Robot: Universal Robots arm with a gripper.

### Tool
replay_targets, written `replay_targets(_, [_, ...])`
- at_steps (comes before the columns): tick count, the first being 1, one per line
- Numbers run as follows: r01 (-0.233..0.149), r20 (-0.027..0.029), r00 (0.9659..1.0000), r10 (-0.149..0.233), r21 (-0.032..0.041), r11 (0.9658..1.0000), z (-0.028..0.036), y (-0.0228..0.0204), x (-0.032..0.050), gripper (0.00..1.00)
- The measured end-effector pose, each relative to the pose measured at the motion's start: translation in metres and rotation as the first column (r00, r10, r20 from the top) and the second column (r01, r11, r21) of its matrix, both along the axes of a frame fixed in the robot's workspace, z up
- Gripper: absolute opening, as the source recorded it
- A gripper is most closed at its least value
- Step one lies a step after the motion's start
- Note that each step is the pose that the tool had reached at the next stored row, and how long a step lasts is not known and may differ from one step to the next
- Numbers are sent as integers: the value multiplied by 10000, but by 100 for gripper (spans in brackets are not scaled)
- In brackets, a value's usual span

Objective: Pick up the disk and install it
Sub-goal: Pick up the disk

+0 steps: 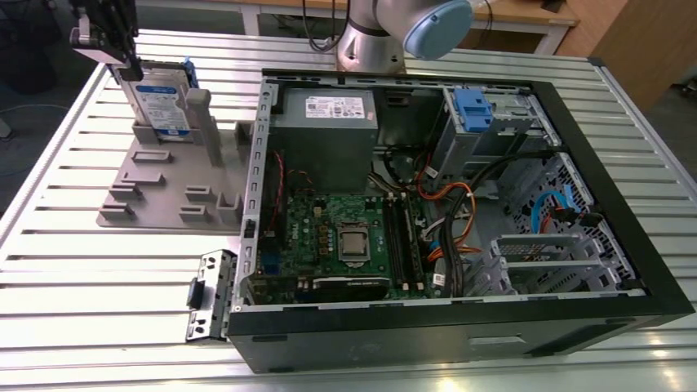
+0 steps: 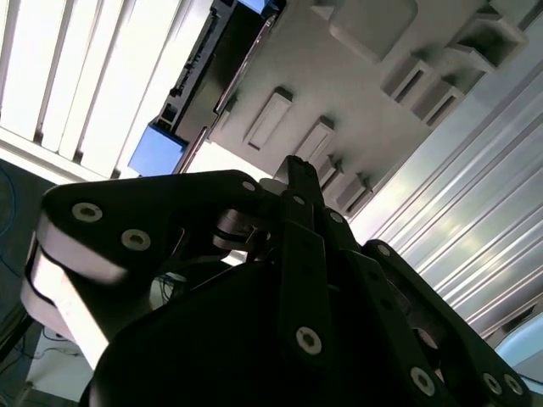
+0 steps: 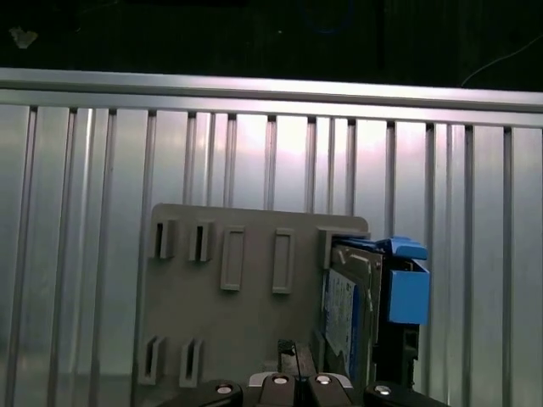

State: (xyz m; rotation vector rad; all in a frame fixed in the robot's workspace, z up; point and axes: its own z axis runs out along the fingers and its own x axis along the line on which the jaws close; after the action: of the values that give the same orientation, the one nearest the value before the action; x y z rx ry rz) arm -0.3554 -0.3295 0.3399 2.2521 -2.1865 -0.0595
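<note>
The disk (image 1: 163,98) stands on edge in a slot at the far end of the grey holder plate (image 1: 163,196), on the exterior view's left. It is silver with a white-and-blue label and blue side rails. My gripper (image 1: 124,69) hangs just above the disk's top corner, its black fingers drawn together with nothing between them. In the first wrist view the disk (image 3: 344,309) stands beside the gripper (image 3: 288,348), apart from it, on the holder plate (image 3: 246,314). In the second wrist view the gripper (image 2: 294,165) points at the holder plate (image 2: 356,76), with the disk (image 2: 204,85) off to one side.
An open computer case (image 1: 610,245) lies on the slatted metal table (image 1: 65,269). Inside it are a grey power supply box (image 1: 323,135), a green motherboard (image 1: 338,237) and a metal drive cage with a blue tab (image 1: 479,110). A loose bracket (image 1: 212,294) lies beside the case.
</note>
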Motion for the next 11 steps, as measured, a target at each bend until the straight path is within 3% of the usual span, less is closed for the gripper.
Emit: replay_targets(11, [-634,0,9980,634,0,9980,0,0,0,10])
